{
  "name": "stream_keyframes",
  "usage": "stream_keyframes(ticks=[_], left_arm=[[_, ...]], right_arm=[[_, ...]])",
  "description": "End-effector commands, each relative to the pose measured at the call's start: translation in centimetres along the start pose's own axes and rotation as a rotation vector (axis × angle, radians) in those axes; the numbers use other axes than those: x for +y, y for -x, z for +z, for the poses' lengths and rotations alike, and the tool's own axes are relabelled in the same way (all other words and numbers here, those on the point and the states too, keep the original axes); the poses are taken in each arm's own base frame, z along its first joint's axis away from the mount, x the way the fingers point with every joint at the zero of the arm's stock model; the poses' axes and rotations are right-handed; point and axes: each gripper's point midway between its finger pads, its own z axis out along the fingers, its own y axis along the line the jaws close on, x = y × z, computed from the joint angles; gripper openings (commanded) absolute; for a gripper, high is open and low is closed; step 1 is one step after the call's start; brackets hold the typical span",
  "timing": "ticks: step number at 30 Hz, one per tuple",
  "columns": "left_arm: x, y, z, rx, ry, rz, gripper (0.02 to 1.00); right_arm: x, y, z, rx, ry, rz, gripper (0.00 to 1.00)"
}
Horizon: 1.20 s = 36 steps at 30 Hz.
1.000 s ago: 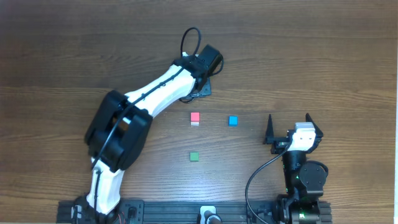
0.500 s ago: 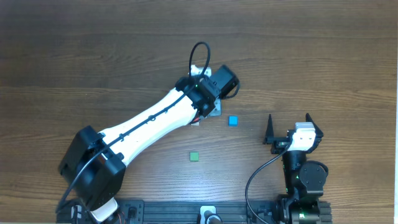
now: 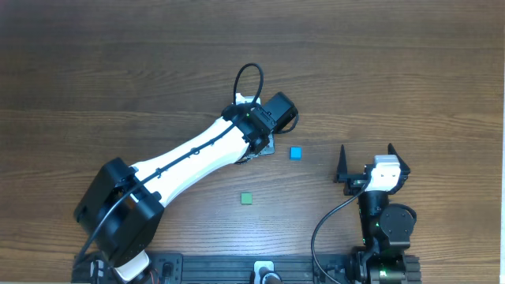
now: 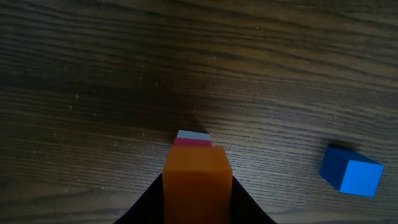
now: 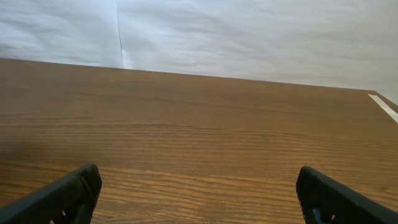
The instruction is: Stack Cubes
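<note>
From where I sit, the left arm [image 3: 189, 154] stands at the bench's [image 3: 95, 63] near left and slants up and rightward past the middle, elbow low, wrist bent down over the work. In its wrist view the left gripper [image 4: 198, 193] pinches an orange cube [image 4: 198, 177] between both fingers. The cube sits square in the grip, one flat face toward the camera, with no clear long axis.

Just beyond that cube's far edge I can see a strip of a pink cube [image 4: 193, 142] and a white cube [image 4: 193, 134] touching it, lined up with the orange one. I cannot tell whether the orange cube touches them or hangs above.

The green cube [image 3: 247, 199] lies alone on the bench, nearer the bases, with open wood all round it. The blue cube [image 3: 296, 153] sits flat just to the right of the left wrist, apart from the stack, one corner turned toward the wrist camera.

Farther right, the right arm is folded upright close to its base, and the right gripper [image 3: 367, 154] has its fingers spread wide with nothing between them. Open bench stretches ahead of it to the far edge.
</note>
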Motion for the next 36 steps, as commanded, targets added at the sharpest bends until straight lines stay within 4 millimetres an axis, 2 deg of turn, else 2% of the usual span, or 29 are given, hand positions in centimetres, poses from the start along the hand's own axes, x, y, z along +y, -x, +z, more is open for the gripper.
stream_keyframes(ticks=[1,36], left_arm=[[0.53,-0.27,-0.10,-0.004,-0.003,-0.022,0.040],[0.15,-1.06,0.45,0.018,-0.005,-0.007,0.042]], right_arm=[[-0.15,-0.17,0.00,-0.001,-0.007,-0.001,0.993],[-0.14,-0.17,0.01,-0.001,-0.007,-0.001,0.993]])
